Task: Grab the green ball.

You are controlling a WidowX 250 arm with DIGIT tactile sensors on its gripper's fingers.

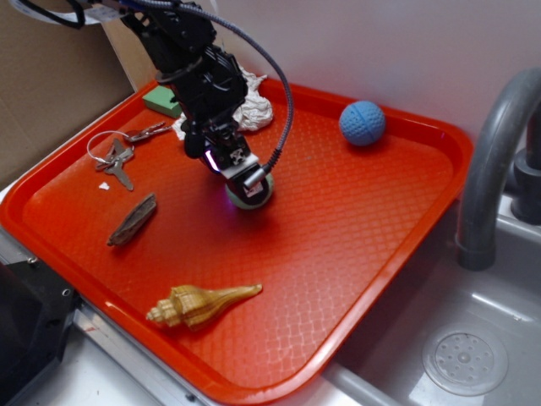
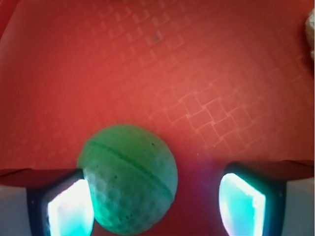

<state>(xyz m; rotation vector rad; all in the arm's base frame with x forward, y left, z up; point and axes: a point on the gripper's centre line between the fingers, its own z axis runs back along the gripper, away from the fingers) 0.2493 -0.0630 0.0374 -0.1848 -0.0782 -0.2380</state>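
End effector [image 2: 155, 201]: lowered onto the red tray [image 1: 355, 245], jaws apart around the green ball [image 2: 129, 178], which touches one pad [image 2: 69, 206] while the other stands clear of it. Beyond the end effector: a blue ball [image 1: 363, 123], a white cloth [image 1: 252, 106] and a green sponge [image 1: 161, 101]. To its side: keys [image 1: 118, 156], a wood piece [image 1: 133, 220]; nearer the camera, a shell [image 1: 199, 304].

Dimpled matt green ball [image 2: 129, 178] on glossy textured plastic tray [image 1: 372, 245] (w/ grid pattern)
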